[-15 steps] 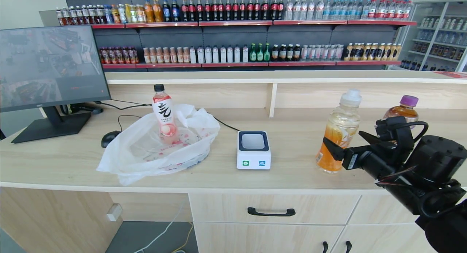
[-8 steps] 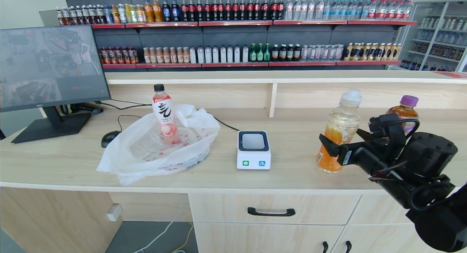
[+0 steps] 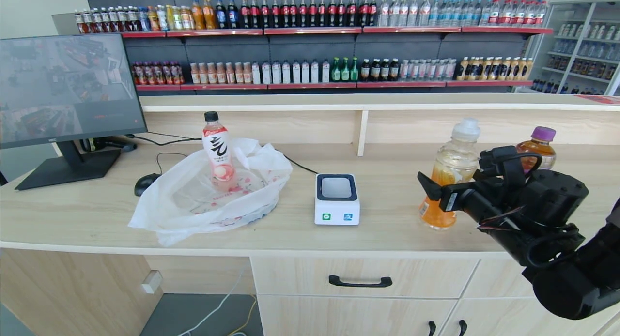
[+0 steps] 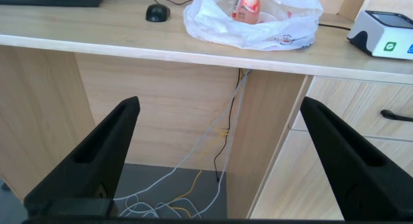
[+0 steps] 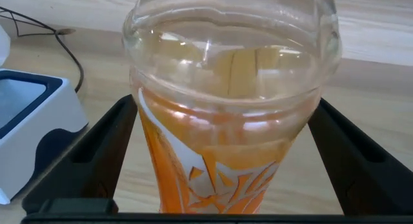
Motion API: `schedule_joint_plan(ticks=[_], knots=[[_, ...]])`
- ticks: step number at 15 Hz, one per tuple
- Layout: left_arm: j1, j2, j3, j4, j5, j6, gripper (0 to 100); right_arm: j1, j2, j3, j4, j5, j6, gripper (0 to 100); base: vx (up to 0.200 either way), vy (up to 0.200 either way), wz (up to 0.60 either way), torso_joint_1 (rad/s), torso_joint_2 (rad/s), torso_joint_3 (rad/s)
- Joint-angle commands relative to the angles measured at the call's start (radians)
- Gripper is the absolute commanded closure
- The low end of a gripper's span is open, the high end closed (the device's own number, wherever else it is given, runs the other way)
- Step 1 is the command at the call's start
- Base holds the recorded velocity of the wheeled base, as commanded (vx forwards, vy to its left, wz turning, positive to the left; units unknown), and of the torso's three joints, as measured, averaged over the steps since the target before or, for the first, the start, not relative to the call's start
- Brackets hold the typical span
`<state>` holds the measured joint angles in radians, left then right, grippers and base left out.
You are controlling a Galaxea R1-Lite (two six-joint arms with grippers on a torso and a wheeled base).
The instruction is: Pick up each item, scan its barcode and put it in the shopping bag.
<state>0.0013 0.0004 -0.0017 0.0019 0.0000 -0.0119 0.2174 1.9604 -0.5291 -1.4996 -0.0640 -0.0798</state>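
An orange-drink bottle (image 3: 453, 157) with a white cap stands on the counter at the right. My right gripper (image 3: 448, 188) is open, its fingers on either side of the bottle's lower half; in the right wrist view the orange-drink bottle (image 5: 229, 121) sits between the two fingers of my right gripper (image 5: 226, 106). A second bottle with a purple cap (image 3: 540, 145) stands behind my arm. The white shopping bag (image 3: 208, 200) lies open at the left with a pink bottle (image 3: 218, 152) upright in it. The scanner (image 3: 336, 199) sits mid-counter. My left gripper (image 4: 219, 104) hangs open below the counter edge.
A monitor (image 3: 68, 89) and a mouse (image 3: 145, 183) occupy the counter's far left. A cable runs behind the bag towards the scanner. A raised wooden ledge (image 3: 368, 103) backs the counter. Bare counter lies between the scanner and the orange-drink bottle.
My right arm has moved forward and left, bringing its open fingers around the orange-drink bottle. The bottle, the bag and the scanner have stayed in place.
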Motion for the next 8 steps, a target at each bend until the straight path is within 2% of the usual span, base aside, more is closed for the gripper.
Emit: schedule_joint_plan(ticks=[1,7,8], knots=[[0.0,0.0,0.0,0.0,0.0,0.0,0,-0.003,0.025,-0.032,-0.001,0.0,0.0,0,0.0,0.0,0.0,0.0,0.0,0.0],[0.0,0.0,0.0,0.001,0.0,0.0,0,-0.003,0.043,-0.057,-0.001,-0.005,-0.002,0,0.0,0.0,0.0,0.0,0.0,0.0],[0.0,0.0,0.0,0.0,0.0,0.0,0,-0.004,0.043,-0.058,-0.004,-0.005,-0.002,100,0.0,0.0,0.0,0.0,0.0,0.0]])
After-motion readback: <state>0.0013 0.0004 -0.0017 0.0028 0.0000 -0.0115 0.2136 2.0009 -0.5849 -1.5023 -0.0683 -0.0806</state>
